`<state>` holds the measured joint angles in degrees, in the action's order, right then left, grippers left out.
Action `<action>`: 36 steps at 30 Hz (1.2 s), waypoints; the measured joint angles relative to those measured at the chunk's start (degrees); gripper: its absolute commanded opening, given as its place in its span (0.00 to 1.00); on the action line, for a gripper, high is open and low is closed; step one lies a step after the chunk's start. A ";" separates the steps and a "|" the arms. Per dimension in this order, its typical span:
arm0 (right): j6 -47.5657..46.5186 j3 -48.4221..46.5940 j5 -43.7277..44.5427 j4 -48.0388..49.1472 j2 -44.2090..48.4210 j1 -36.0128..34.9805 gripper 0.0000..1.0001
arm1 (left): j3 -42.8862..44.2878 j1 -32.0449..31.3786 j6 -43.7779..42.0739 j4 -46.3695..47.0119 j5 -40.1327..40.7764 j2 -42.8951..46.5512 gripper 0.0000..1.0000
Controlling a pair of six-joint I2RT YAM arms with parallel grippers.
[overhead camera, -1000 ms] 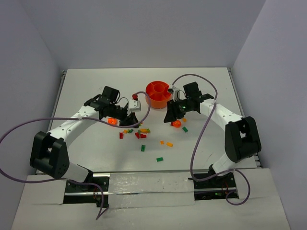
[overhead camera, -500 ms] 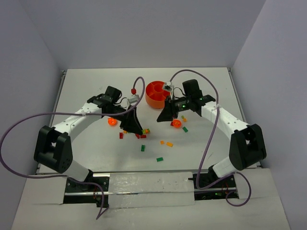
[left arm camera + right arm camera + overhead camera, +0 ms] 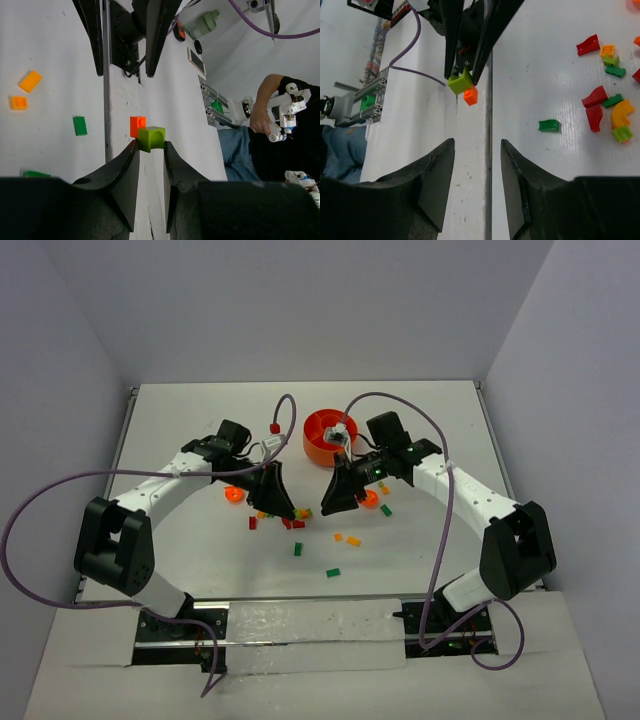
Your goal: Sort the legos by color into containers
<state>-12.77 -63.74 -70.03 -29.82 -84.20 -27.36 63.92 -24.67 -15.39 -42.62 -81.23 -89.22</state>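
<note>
My right pincer (image 3: 477,144), released, has swung in opposite my left pincer (image 3: 150,146) | left grasps green brick (image 3: 151,138), orange brick (image 3: 137,126) attached | likely separation next

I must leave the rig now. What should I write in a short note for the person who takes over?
Left gripper: shut on a lime green brick with an orange brick joined to it.
Right gripper: open, empty, facing that pair.
Loose legos: many on the table, colours mixed.
Orange bowl: contents not clear.
Left to do: split the pair, sort the rest.
</note>
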 measured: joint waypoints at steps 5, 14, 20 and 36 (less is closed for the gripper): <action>-0.41 -1.80 -0.11 -0.82 0.00 -1.41 0.56 | 0.44 0.01 -0.65 -1.66 -0.62 -0.95 0.00; -0.07 -2.77 1.37 -0.52 -0.14 -4.87 0.54 | 7.97 0.02 -15.32 -18.02 -1.96 -7.84 0.00; 1.08 -3.13 2.54 0.46 -0.39 -5.40 0.53 | 9.24 0.02 -20.99 -24.38 -2.06 -9.02 0.00; 2.26 -3.90 7.45 2.83 -0.57 -7.02 0.45 | 9.25 0.02 -22.55 -26.58 -2.16 -9.06 0.00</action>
<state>-10.51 -67.63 -62.58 -26.99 -84.77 -34.39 73.17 -24.64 -37.94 -69.20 -83.40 -98.28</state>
